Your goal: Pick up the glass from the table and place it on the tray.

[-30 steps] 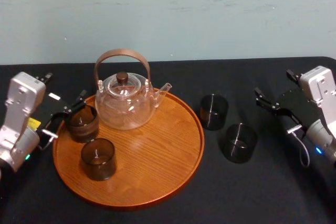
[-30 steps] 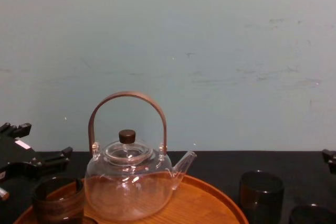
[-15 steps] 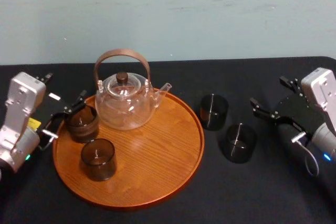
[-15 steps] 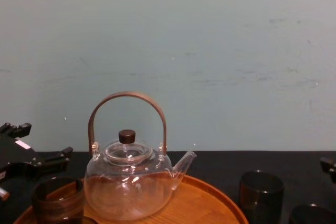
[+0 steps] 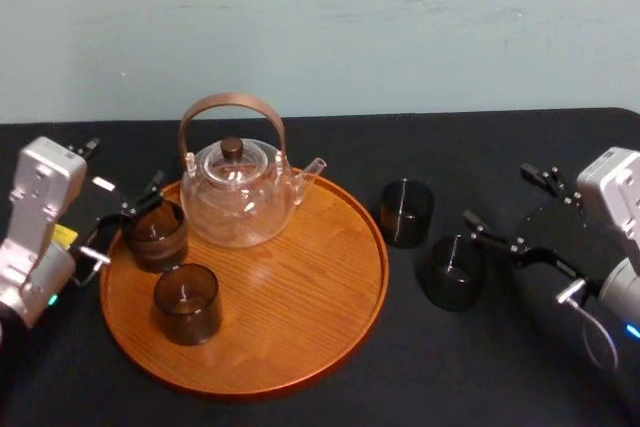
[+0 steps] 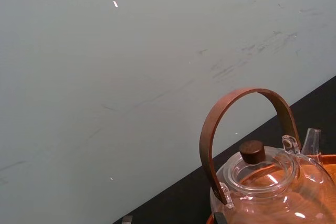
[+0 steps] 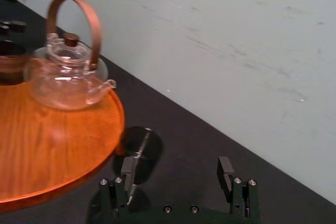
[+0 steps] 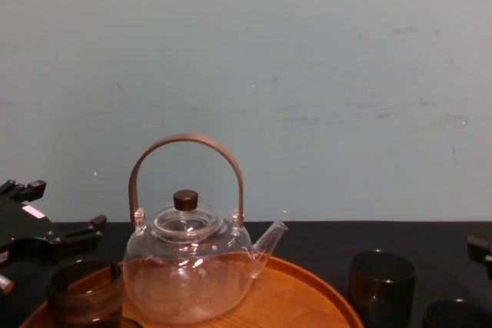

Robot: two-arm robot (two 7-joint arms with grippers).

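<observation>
A black tabletop point(image 5: 480, 147) stands in front of a pale blue-green wall. A large round wooden tray point(image 5: 300, 297) lies on its left half. On the far part of the tray stands a clear glass teapot point(image 5: 238, 197) with a brown hoop handle, its spout pointing right. Two dark smoky tumblers stand upright on the tray's left side, one farther point(image 5: 155, 235) and one nearer point(image 5: 186, 302). The glass point(image 5: 452, 275) to be moved stands upright on the tabletop, to the right of the tray and apart from its rim. A second glass point(image 5: 405, 213) stands just beyond it, closer to the tray. The right gripper point(image 5: 497, 193) reaches in from the right, its fingers spread wide. The nearer finger point(image 5: 480, 227) has its tip just beside the glass's far right rim, and nothing is held between the fingers. The left gripper point(image 5: 123, 162) sits at the tray's left edge, just beside the farther tumbler, its fingers also wide apart and holding nothing.
</observation>
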